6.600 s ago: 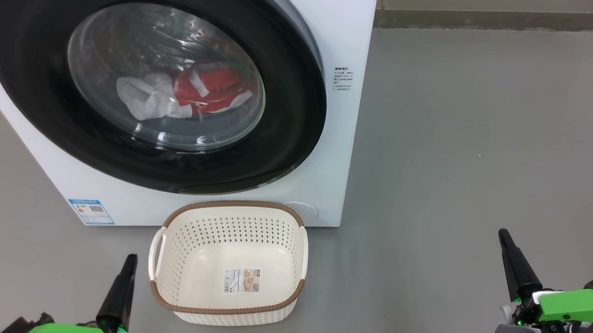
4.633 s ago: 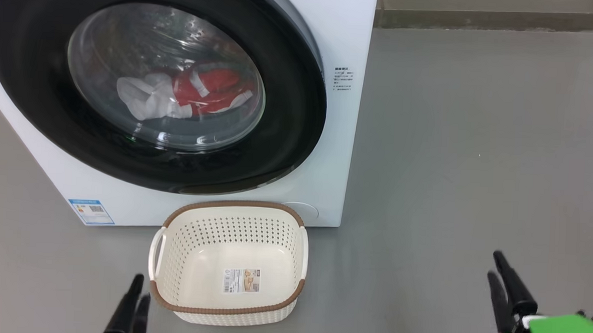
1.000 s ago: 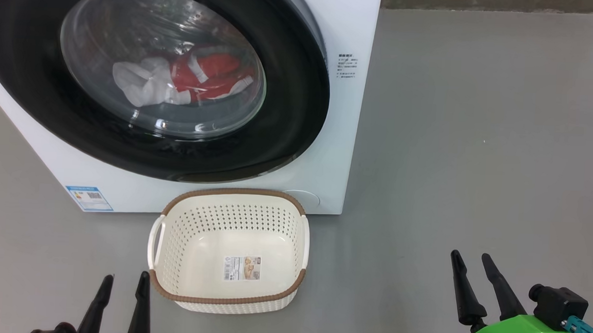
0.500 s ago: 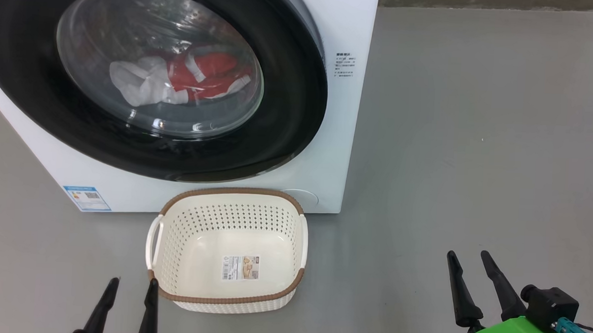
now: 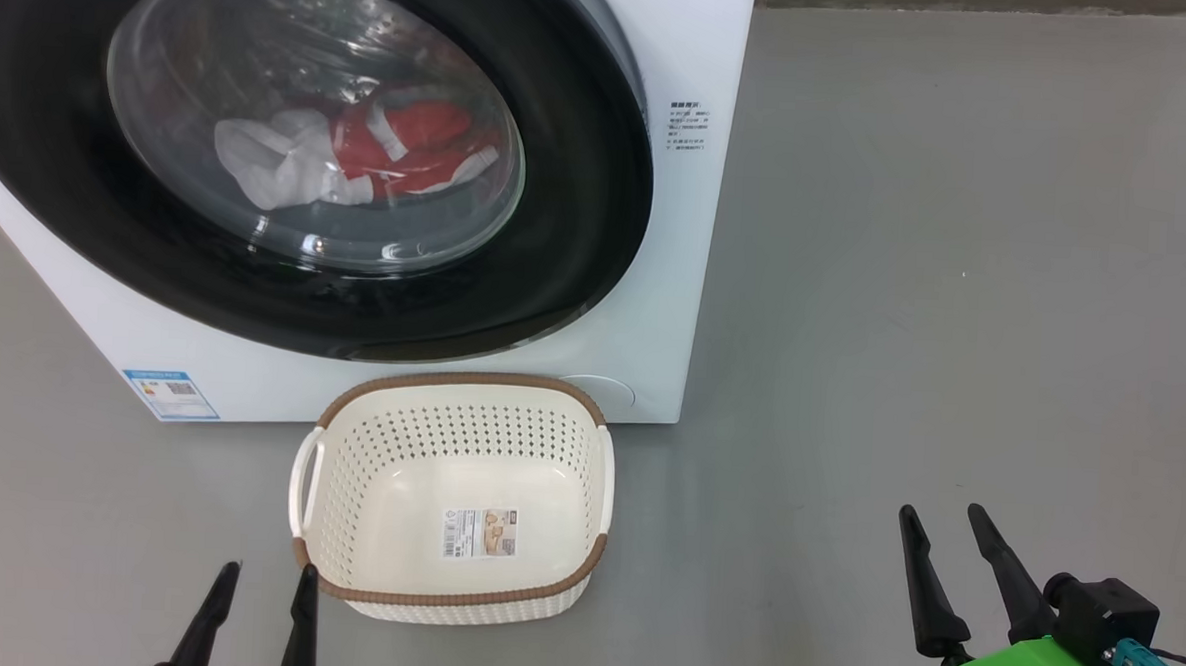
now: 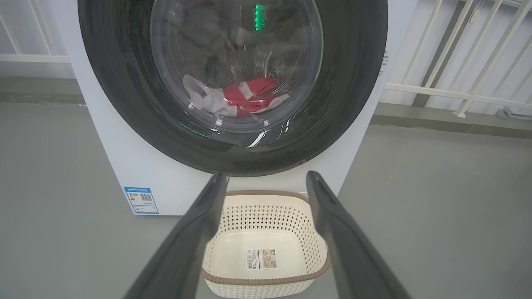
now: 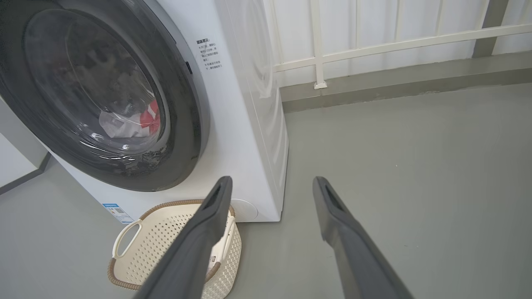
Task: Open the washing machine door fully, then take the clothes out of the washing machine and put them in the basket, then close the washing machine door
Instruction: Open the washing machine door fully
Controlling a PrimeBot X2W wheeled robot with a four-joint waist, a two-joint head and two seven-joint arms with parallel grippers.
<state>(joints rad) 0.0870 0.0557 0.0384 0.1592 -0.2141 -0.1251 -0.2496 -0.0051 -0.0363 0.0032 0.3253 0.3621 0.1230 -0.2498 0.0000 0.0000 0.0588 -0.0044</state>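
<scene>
The washing machine door (image 5: 580, 172) is shut against the washing machine (image 5: 695, 57), and the clothes (image 5: 360, 158) lie in a low heap behind its glass, at the bottom of the drum. The door looks rigid and fairly heavy, and its black rim is glossy, so fingers pressed flat on it would probably slide. A better hold is likely at the right edge, where a small dark notch (image 7: 189, 66) may be the pull (I cannot tell for sure). The clothes are soft, light and limp. They should be pinched at a bunched fold, since a flat patch would slip away, and they will likely trail and drape when lifted. The basket (image 5: 461, 379) stands empty on the floor (image 5: 957, 239) just in front of the machine. It is thin plastic and looks light enough to skid if bumped. The left gripper (image 5: 270, 567) hangs beside the basket's near left corner and the right gripper (image 5: 941, 508) is well off to the right. Each has its 2 fingers spread and grasps nothing.
</scene>
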